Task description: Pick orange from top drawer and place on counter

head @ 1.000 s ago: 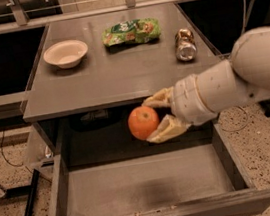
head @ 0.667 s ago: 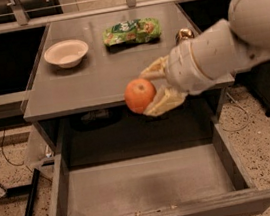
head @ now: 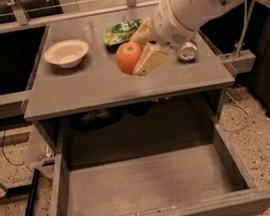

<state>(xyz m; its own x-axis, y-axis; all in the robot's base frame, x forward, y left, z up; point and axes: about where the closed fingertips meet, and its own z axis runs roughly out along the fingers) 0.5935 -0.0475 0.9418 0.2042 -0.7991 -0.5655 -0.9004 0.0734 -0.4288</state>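
The orange [head: 128,57] is held in my gripper [head: 139,48], whose cream-coloured fingers [head: 150,59] are shut on it from the right. It hangs well above the middle of the grey counter [head: 96,88], clear of the surface. The top drawer [head: 146,184] is pulled open below the counter, and its grey floor holds nothing. My white arm reaches in from the upper right.
A white bowl [head: 66,53] sits at the counter's back left. A green snack bag [head: 122,31] lies at the back centre, just behind the orange. A silver can [head: 187,51] lies at the right, partly behind my arm. Cables run along the floor on both sides.
My gripper has lifted the orange out of the drawer area and carried it up and back over the counter. The drawer stays open.
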